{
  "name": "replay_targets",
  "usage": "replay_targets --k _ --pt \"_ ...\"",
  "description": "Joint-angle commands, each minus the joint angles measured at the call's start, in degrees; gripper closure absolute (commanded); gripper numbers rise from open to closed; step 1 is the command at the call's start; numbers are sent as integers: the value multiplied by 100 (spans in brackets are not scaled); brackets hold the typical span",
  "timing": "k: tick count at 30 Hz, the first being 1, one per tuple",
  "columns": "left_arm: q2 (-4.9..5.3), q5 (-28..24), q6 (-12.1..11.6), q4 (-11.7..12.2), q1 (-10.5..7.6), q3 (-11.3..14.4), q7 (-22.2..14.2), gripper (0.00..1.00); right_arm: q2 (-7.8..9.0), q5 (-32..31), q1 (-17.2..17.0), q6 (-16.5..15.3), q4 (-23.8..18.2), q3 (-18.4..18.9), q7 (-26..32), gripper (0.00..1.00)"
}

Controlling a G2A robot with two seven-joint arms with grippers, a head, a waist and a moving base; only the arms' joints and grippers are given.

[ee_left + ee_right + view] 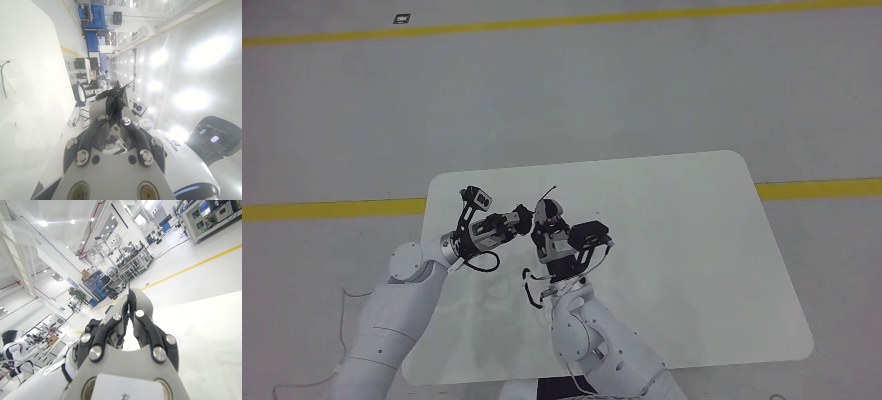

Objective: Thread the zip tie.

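Right gripper and left gripper meet above the white table. Each has its fingers clamped on the black zip tie, one at each end. Threading likely requires aligning the tail squarely with the head and feeding it slowly.

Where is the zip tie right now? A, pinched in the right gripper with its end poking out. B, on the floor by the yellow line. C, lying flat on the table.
A: the right wrist view shows the right gripper shut on the thin black zip tie, its end sticking out.
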Motion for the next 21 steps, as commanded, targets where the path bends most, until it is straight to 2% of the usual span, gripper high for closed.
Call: replay_targets --k 1,6,21 --pt "0 0 0 0 0 0 0 100 6 30 -4 -47 -4 2 2 100" --pt "0 0 0 0 0 0 0 100 7 122 -1 -148 16 6 31 100" --pt "0 0 0 0 0 0 0 100 7 124 -1 -151 19 6 34 100"
